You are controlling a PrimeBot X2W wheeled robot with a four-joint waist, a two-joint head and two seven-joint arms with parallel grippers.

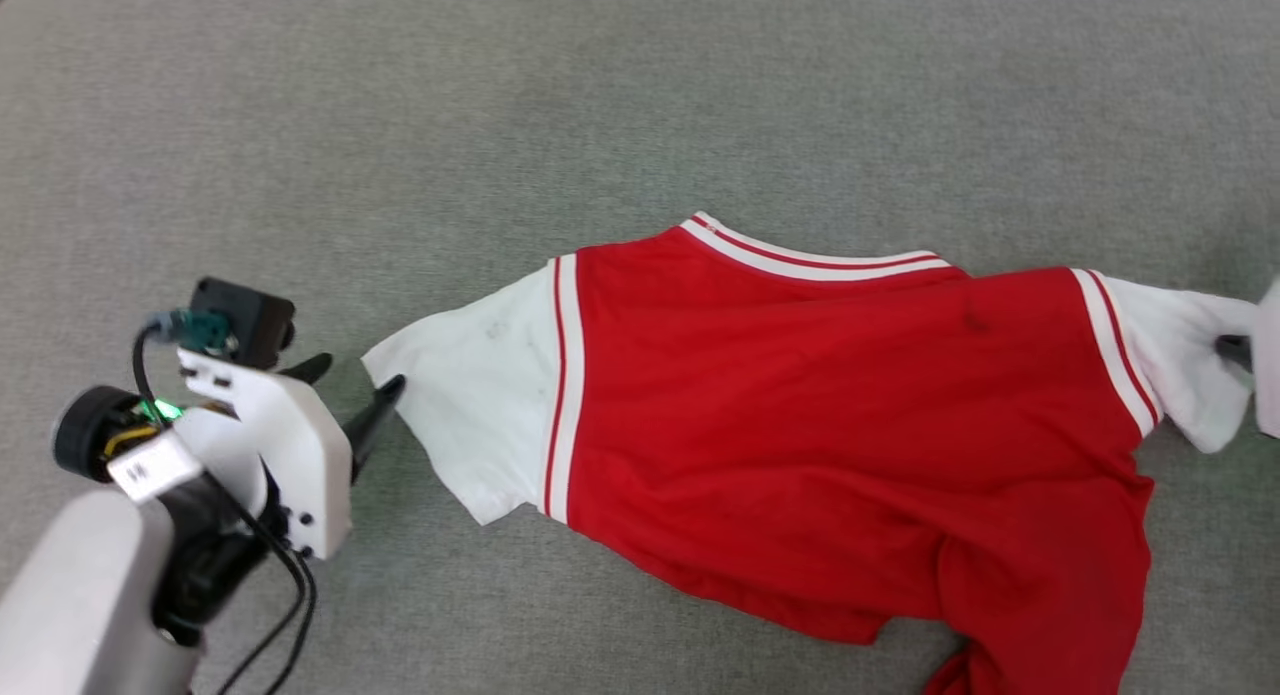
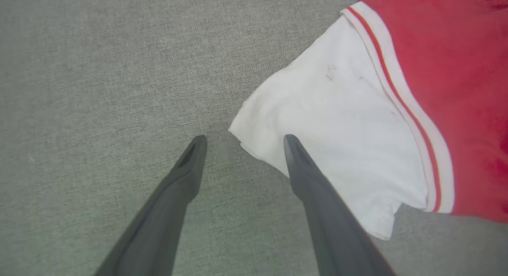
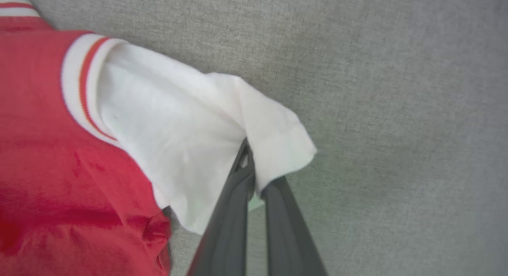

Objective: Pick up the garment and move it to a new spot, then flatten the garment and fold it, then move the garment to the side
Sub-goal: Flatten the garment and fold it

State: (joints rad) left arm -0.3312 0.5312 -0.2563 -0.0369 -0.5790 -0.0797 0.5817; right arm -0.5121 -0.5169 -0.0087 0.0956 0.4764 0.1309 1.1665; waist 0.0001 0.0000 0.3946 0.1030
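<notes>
While the right gripper (image 3: 254,180) is pinched shut on the right sleeve (image 3: 190,121), the left gripper (image 1: 358,372) is wide open and holds nothing.

The shirt (image 1: 800,395) lies across the middle and right of the head picture on the grey mat (image 1: 600,95), with its red body bunched at the lower right. The left gripper sits at the corner of the left sleeve (image 1: 470,395), one finger over white cloth and one over bare mat. If it shuts like this, it might catch only a thin edge, and the sleeve could slip out when the arms pull. The right sleeve is folded over where it is pinched, so a hard pull might twist the shirt and leave it crumpled, not flat.
</notes>
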